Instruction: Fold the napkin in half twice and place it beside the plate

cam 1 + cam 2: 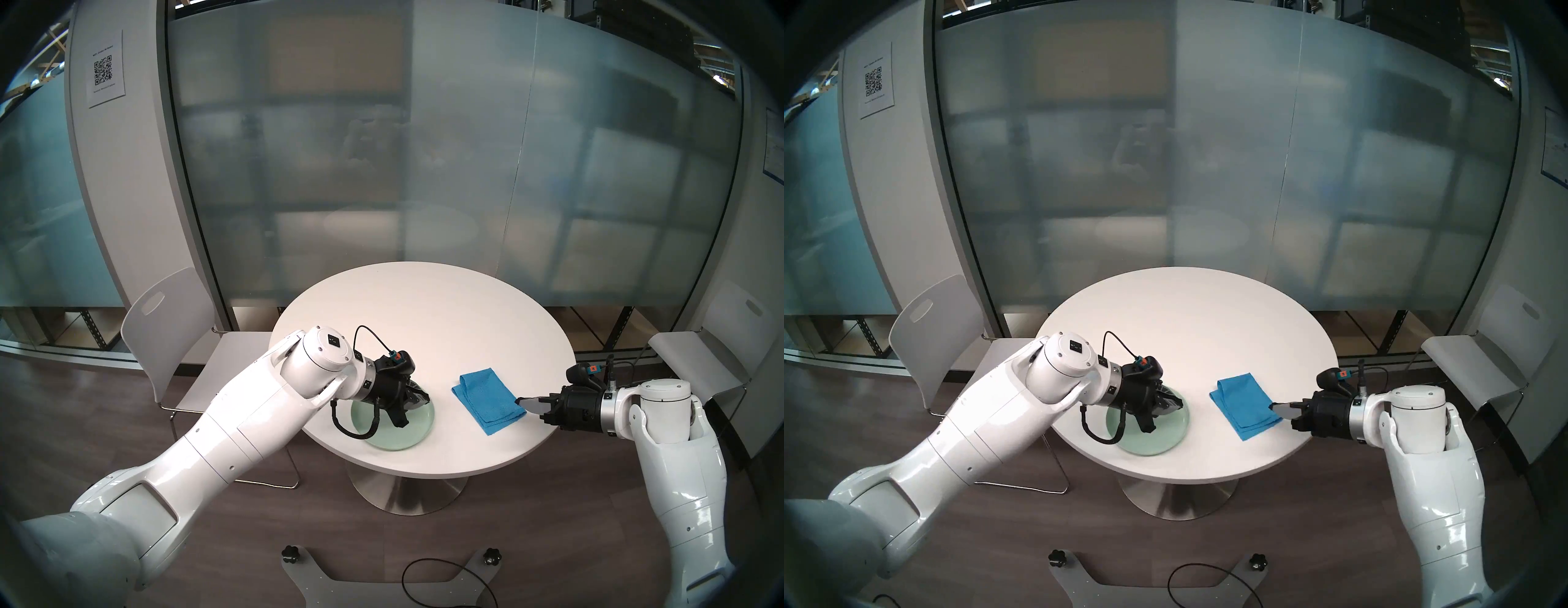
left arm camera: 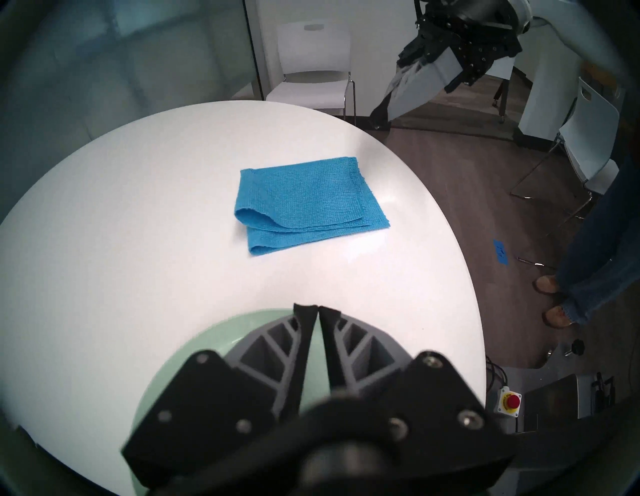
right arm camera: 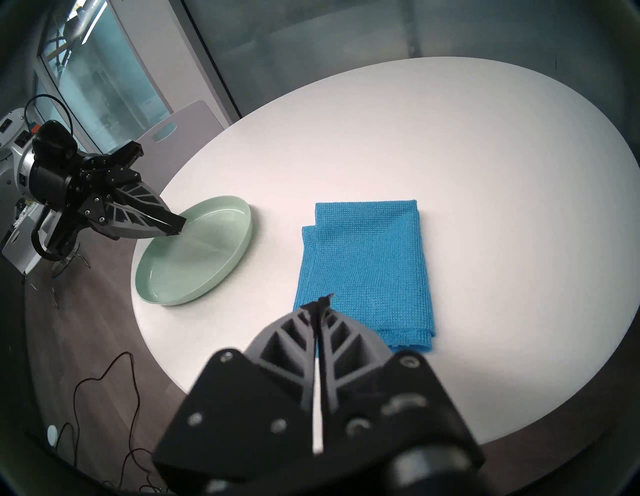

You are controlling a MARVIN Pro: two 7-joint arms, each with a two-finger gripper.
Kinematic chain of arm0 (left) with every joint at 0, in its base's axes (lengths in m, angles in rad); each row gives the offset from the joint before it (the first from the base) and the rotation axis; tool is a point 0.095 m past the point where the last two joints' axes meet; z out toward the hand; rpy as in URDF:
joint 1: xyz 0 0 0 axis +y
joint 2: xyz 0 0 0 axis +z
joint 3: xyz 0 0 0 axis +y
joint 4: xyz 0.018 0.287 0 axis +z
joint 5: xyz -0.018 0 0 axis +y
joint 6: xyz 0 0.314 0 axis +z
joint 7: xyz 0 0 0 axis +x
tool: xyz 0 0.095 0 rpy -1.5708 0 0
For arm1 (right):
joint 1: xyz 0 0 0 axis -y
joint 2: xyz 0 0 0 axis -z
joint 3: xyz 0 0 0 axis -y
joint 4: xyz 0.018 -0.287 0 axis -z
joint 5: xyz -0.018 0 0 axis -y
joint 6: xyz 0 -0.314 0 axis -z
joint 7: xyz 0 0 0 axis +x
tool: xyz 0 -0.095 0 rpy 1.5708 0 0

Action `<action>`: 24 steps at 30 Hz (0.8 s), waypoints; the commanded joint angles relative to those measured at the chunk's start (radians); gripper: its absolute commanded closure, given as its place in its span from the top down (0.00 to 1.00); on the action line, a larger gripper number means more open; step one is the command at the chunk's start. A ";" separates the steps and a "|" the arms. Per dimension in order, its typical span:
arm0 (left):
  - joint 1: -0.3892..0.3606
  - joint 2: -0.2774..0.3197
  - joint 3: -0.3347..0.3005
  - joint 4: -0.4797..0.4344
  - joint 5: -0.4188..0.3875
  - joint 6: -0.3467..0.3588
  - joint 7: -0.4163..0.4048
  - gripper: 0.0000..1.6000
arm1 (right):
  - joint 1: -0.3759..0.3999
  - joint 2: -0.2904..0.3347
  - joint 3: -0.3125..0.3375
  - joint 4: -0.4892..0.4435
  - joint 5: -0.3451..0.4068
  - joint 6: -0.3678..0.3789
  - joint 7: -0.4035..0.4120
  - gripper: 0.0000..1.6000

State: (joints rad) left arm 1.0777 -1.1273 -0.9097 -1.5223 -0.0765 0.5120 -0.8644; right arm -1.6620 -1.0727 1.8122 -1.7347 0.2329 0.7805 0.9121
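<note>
Napkin [image 3: 367,273] lies folded into a layered rectangle on the desk [image 1: 424,305], just ahead of your right pincer [image 3: 320,304], which is closed and empty above its near edge. Your left pincer [image 2: 317,311], also closed on nothing, hangs over the plate [image 3: 204,253]. Napkin and plate sit near each other but apart, so placement looks done. Bare desk lies beyond both pincers; the napkin's near corner sits close to the desk rim.
</note>
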 commanded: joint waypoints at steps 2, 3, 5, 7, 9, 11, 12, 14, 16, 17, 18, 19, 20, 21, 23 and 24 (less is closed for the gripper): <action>0.071 0.035 -0.074 -0.126 -0.046 0.040 0.040 0.39 | -0.039 -0.046 0.025 -0.088 0.004 -0.025 -0.034 0.22; 0.071 0.035 -0.074 -0.126 -0.046 0.040 0.040 0.39 | -0.039 -0.046 0.025 -0.088 0.004 -0.025 -0.034 0.22; 0.084 0.032 -0.086 -0.143 -0.053 0.049 0.053 0.39 | -0.052 -0.056 0.031 -0.104 0.000 -0.036 -0.048 0.23; 0.096 0.031 -0.096 -0.159 -0.057 0.055 0.067 0.40 | -0.061 -0.066 0.039 -0.120 0.005 -0.033 -0.055 0.24; 0.103 0.030 -0.107 -0.172 -0.063 0.064 0.079 0.40 | -0.068 -0.074 0.045 -0.131 0.007 -0.033 -0.063 0.24; 0.104 0.030 -0.109 -0.174 -0.063 0.065 0.081 0.40 | -0.070 -0.076 0.045 -0.133 0.007 -0.033 -0.065 0.25; 0.104 0.031 -0.109 -0.176 -0.062 0.065 0.085 0.40 | -0.071 -0.077 0.046 -0.134 0.008 -0.033 -0.067 0.25; 0.104 0.031 -0.111 -0.177 -0.062 0.065 0.087 0.40 | -0.073 -0.079 0.046 -0.136 0.008 -0.034 -0.069 0.25; 0.105 0.031 -0.111 -0.178 -0.062 0.064 0.089 0.40 | -0.073 -0.080 0.046 -0.137 0.009 -0.033 -0.071 0.26; 0.105 0.032 -0.111 -0.178 -0.062 0.064 0.089 0.40 | -0.073 -0.080 0.046 -0.138 0.009 -0.032 -0.072 0.26; 0.105 0.032 -0.111 -0.178 -0.062 0.063 0.089 0.40 | -0.072 -0.079 0.046 -0.138 0.009 -0.031 -0.072 0.26; 0.105 0.032 -0.111 -0.178 -0.062 0.063 0.090 0.40 | -0.072 -0.079 0.045 -0.138 0.009 -0.030 -0.073 0.26; 0.105 0.033 -0.111 -0.178 -0.062 0.063 0.091 0.40 | -0.070 -0.079 0.045 -0.136 0.010 -0.028 -0.073 0.26; 0.105 0.033 -0.111 -0.178 -0.062 0.063 0.091 0.40 | -0.070 -0.079 0.045 -0.136 0.010 -0.028 -0.073 0.26; 0.104 0.033 -0.111 -0.178 -0.062 0.063 0.092 0.40 | -0.068 -0.077 0.043 -0.132 0.011 -0.027 -0.072 0.26; 0.103 0.033 -0.111 -0.178 -0.062 0.063 0.092 0.40 | -0.067 -0.078 0.043 -0.131 0.011 -0.027 -0.072 0.26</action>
State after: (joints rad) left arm 1.1937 -1.0902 -1.0099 -1.6775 -0.1340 0.5854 -0.7712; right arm -1.7439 -1.1503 1.8553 -1.8476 0.2350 0.7521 0.8322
